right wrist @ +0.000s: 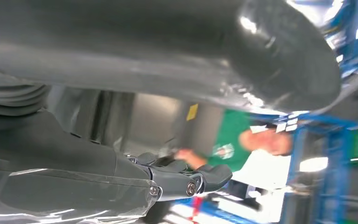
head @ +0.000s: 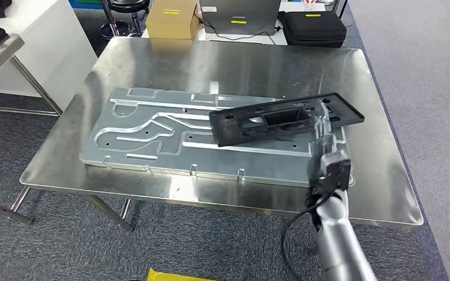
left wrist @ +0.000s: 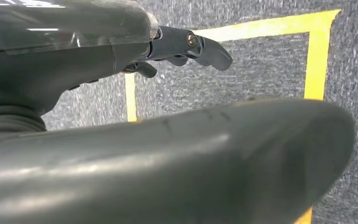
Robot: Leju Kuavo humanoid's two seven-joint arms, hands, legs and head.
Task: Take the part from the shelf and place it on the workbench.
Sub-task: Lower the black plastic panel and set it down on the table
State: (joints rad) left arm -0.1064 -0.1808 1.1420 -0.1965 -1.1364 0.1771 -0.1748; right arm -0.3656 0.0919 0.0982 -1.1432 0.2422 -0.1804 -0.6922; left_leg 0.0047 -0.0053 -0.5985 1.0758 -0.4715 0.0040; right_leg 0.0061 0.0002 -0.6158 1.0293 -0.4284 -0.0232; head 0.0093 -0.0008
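Observation:
The part is a flat black rectangular frame (head: 269, 120) with a recessed opening. It lies slanted over a large grooved silver plate (head: 146, 132) on the steel workbench (head: 222, 64). My right hand (head: 323, 133) reaches in from the near right edge and is open in front of the frame near its right end, with fingers over its near edge. In the right wrist view, the right hand (right wrist: 121, 172) shows its thick thumb and dark fingers (right wrist: 205, 179) stretched forward. My left hand (left wrist: 74, 65) hangs over grey carpet, holding nothing, its fingers (left wrist: 205, 49) apart from the thumb.
Beyond the bench's far edge stand a cardboard box (head: 173, 20), a grey laptop (head: 237, 14) and a black case (head: 315, 26). A white table (head: 41, 41) stands at the left. A person in a green top (right wrist: 242, 140) is some way off. Yellow tape (left wrist: 317, 56) marks the carpet.

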